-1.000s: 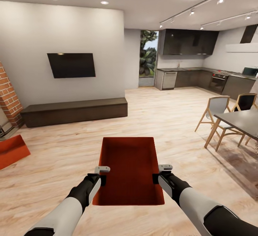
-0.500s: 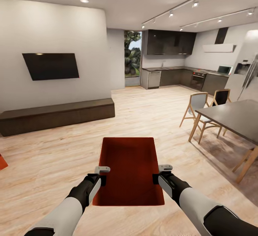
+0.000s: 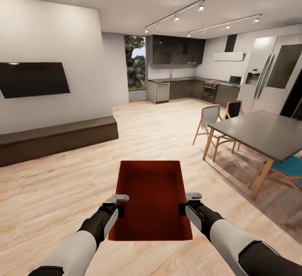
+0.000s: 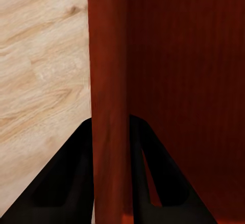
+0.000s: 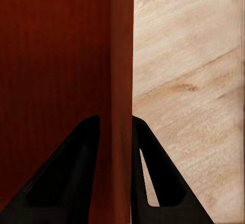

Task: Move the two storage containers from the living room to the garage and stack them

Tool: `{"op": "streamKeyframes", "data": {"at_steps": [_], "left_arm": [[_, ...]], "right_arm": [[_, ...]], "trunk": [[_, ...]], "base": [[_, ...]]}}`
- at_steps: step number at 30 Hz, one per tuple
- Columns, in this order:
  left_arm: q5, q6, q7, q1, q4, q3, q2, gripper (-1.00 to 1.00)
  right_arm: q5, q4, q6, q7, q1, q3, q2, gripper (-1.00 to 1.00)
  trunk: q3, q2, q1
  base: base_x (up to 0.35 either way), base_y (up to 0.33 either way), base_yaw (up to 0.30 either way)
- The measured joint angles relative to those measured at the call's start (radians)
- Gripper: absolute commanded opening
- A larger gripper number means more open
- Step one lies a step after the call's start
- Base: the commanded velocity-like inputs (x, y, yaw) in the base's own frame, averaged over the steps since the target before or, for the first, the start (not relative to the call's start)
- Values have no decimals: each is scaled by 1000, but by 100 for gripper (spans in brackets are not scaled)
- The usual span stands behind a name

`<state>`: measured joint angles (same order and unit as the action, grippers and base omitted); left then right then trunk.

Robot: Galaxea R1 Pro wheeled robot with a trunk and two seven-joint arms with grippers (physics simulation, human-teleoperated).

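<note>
Living room: light wood plank floor (image 3: 50, 200), white wall with black TV (image 3: 33, 79) at left, long dark low bench (image 3: 54, 139) under it. Open kitchen at the back with dark cabinets (image 3: 178, 50), an oven, a tall fridge (image 3: 272, 83) at right. Grey dining table (image 3: 260, 131) with wood-legged chairs at right, one teal seat showing at the edge. Versus 0.5 s ago the whole view has panned right: TV and bench slide toward the left edge, fridge and table come further in, and the orange-red bit low on the left edge has dropped out of frame. Camera move, not the objects. Container and arms sit at the same spot in the frame. Storage container (image 3: 152, 198) is carried in front of the trunk above the floor, open side up, level, long axis pointing straight away from the robot, near short end toward the trunk. Left gripper (image 3: 119, 209) is clamped on the left long wall, one finger inside, one outside, confirmed in the left wrist view (image 4: 109, 132). Right gripper (image 3: 184, 207) is clamped the same way on the right long wall, seen in its wrist view (image 5: 116, 129).
</note>
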<state>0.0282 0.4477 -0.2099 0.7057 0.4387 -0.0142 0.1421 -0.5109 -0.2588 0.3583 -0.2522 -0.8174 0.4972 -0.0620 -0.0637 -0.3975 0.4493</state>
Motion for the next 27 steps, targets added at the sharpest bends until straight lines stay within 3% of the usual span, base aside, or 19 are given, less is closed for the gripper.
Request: {"op": "streamKeyframes", "data": {"at_steps": [27], "left_arm": [[2,2,-2,0,-3,-1,2,-100]], "right_arm": [[1,6,0,5,0,-1,0,-100]], "trunk": [[0,0,0]], "base": [[0,0,-287]]}}
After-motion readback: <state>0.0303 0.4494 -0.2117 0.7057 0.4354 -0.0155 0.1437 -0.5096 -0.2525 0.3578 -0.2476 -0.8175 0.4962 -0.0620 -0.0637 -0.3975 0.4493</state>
